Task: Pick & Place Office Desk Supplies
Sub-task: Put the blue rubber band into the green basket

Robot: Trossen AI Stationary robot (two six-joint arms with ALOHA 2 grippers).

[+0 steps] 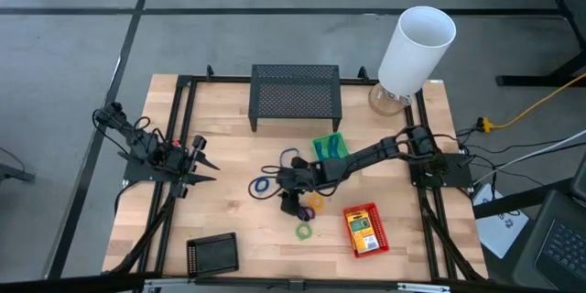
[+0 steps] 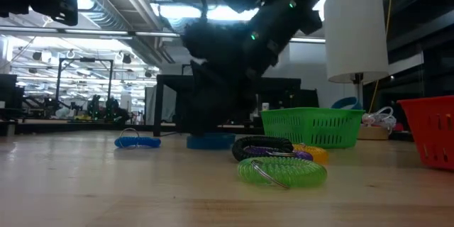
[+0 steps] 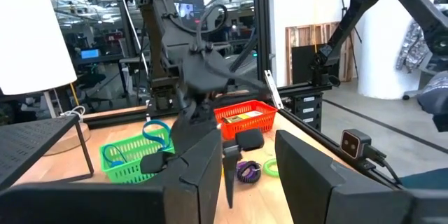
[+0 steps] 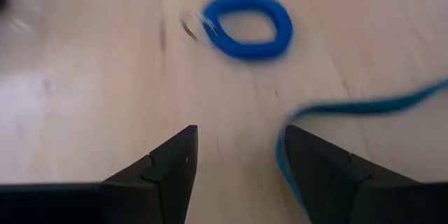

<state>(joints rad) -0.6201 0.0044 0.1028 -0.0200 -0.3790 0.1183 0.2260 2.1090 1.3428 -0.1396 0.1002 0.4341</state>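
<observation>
Overhead, table-level, two wrist cams; table shared.

We see the tabletop evenly lit from overhead with soft shadows. In the low view, bright ceiling lights leave the right arm a dark silhouette. The blue ring in the right wrist view is smeared by blur.

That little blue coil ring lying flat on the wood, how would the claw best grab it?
Probably from straight above: the blue ring lies flat, so its sides offer little to pinch. One finger inside the hole, one outside, closing across the coil's near edge. The right gripper is open and already pointing down at it.
</observation>
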